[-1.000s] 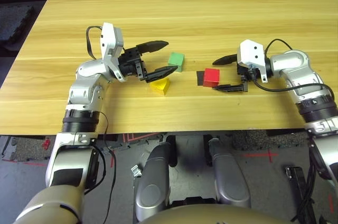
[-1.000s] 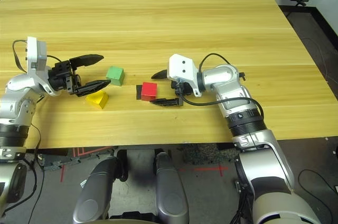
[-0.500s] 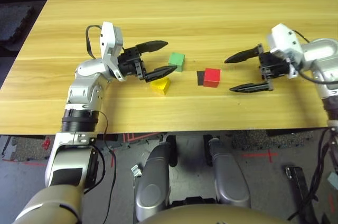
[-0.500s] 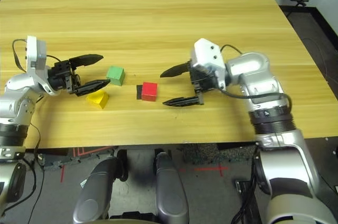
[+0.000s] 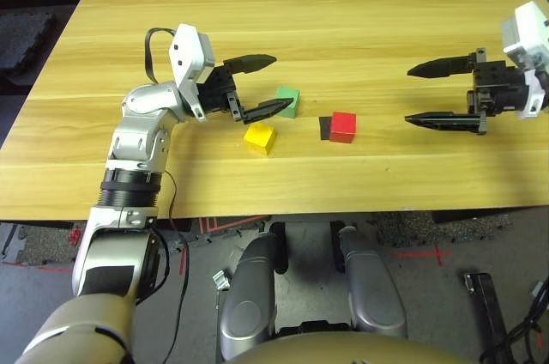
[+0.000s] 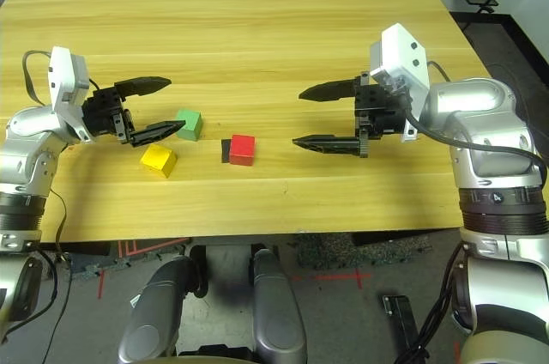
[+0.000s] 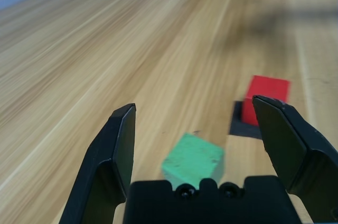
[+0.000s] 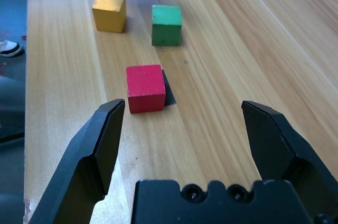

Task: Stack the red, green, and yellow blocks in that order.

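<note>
Wooden desk [image 6: 257,38]: red block [image 6: 242,150], green block [image 6: 190,124] and yellow block [image 6: 159,160] sit toward its near edge. Left gripper [image 6: 169,106] and right gripper [image 6: 300,119] stand wide apart, both empty.

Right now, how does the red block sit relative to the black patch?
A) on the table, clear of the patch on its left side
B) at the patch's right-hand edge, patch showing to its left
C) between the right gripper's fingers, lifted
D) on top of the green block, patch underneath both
B: the red block sits at the right-hand edge of the black patch, whose dark strip shows on the block's left.
</note>
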Motion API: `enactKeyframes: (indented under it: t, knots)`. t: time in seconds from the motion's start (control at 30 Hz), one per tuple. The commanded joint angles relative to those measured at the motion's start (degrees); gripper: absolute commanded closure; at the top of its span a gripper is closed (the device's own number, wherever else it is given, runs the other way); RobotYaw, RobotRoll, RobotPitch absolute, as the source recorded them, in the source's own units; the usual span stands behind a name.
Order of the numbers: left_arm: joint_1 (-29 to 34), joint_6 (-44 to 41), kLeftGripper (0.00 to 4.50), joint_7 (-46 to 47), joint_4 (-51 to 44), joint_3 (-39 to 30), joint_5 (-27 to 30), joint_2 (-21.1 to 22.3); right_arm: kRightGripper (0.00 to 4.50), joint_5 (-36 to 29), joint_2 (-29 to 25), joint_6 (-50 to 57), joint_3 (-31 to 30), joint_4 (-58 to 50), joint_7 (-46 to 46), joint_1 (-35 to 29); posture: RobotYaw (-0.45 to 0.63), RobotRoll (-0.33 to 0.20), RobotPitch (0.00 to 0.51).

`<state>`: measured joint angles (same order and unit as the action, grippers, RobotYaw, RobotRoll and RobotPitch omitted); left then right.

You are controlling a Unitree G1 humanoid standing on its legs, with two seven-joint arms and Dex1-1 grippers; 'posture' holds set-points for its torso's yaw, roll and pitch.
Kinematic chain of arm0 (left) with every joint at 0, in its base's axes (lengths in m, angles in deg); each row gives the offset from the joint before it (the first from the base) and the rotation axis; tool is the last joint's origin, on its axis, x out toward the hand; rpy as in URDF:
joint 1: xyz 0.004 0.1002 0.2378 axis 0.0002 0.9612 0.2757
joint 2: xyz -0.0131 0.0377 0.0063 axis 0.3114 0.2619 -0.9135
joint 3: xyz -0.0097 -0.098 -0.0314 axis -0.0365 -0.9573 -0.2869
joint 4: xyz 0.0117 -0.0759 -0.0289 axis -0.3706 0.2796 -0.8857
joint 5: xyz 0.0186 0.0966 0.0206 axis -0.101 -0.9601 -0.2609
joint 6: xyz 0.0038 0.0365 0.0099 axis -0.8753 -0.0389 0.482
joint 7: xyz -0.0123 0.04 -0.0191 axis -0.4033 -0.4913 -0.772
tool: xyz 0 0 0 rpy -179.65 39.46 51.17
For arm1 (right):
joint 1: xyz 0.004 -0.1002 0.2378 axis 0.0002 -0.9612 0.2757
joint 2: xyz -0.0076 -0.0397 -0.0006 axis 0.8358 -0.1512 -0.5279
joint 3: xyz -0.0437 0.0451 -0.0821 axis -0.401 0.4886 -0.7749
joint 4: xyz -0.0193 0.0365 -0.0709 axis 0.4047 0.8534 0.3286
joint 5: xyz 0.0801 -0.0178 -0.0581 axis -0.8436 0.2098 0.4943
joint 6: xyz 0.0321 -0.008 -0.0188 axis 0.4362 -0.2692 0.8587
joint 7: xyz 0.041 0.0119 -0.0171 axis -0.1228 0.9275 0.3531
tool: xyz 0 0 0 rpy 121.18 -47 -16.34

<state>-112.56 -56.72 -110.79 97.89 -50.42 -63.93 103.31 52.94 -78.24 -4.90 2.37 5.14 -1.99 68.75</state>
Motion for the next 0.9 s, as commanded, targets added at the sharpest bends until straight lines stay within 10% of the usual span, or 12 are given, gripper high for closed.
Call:
enactKeyframes:
  t: [0.03, 0.3, 0.9]
  knots:
    - [-0.1, -11.7, 0.0, 7.0, -8.7, 0.4, 0.6, -0.2, 0.03, -1.4, -1.0, 1.3, 2.5, -2.8, 2.0, -3.2, 0.18, 0.062, 0.263]
    - [2.5, -38.2, 0.0, 30.9, -28.4, -2.0, -0.3, -3.3, 0.03, -2.2, -1.0, 1.5, 4.9, -4.5, 5.2, -8.0, 0.18, 0.083, 0.266]
    - [13.0, -46.2, 0.0, 49.7, -39.2, 7.3, -9.0, -11.6, 0.03, -1.8, 0.0, 0.3, 3.4, -1.4, 7.0, -6.6, 0.21, 0.076, 0.29]
